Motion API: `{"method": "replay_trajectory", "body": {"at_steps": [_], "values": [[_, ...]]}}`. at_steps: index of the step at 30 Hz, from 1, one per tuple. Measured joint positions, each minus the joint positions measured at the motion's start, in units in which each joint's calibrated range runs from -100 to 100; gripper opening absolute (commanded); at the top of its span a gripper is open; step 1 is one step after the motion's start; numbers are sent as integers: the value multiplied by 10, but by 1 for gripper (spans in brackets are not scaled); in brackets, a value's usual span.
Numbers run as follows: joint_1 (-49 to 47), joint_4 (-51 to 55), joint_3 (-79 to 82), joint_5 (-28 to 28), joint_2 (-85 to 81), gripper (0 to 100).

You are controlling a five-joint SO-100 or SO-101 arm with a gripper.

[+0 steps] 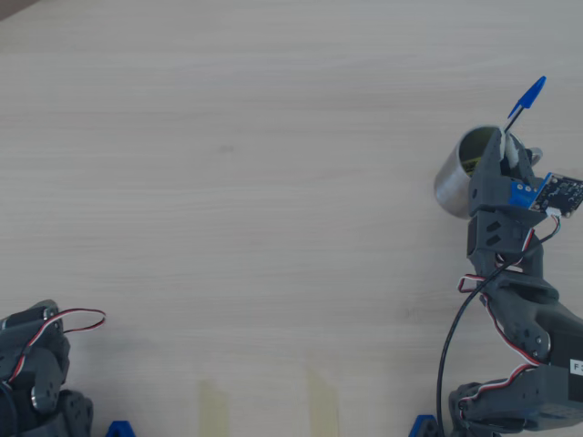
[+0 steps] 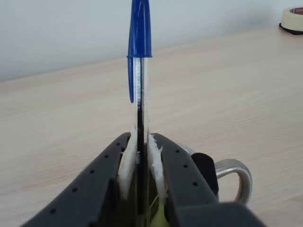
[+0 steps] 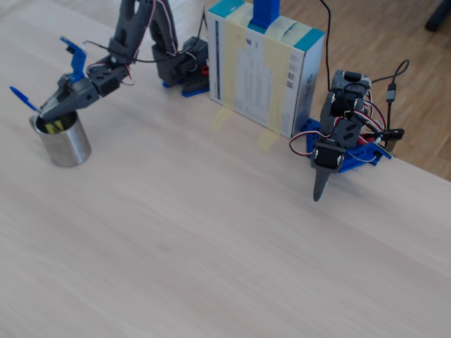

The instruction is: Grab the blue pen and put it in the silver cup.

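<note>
Blue pen [image 2: 140, 71] clamped upright in the hand [image 2: 142, 156], cap up, over the silver cup [image 1: 460, 171], wooden table [image 1: 228, 182]

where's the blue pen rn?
Clamped in the claw right over the silver cup at the right edge of the overhead view; the blue pen stands cap-up between the claw's pads in the wrist view.

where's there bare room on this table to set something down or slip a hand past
Nearly all the wooden table is bare: in the overhead view, the whole stretch left of the silver cup up to the top edge is free. It is crowded at the cup, where the gripper holds the blue pen over it. In the fixed view, the box and second arm line the far edge.
</note>
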Motion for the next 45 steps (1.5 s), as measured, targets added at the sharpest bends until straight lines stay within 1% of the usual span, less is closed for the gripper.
{"method": "replay_trajectory", "body": {"at_steps": [6, 11, 14, 17, 21, 23, 30, 37, 45], "values": [[0, 24, 11, -26, 0, 3], [0, 44, 9, -28, -2, 16], [-5, 45, 8, -28, -3, 18], [-6, 45, 8, -22, -3, 20], [-7, 45, 8, -5, -3, 26], [-7, 42, 9, 2, -6, 27], [-7, 41, 10, 6, -8, 31], [-14, 41, 10, 11, -8, 26], [-20, 41, 11, 17, -38, 27]]}}
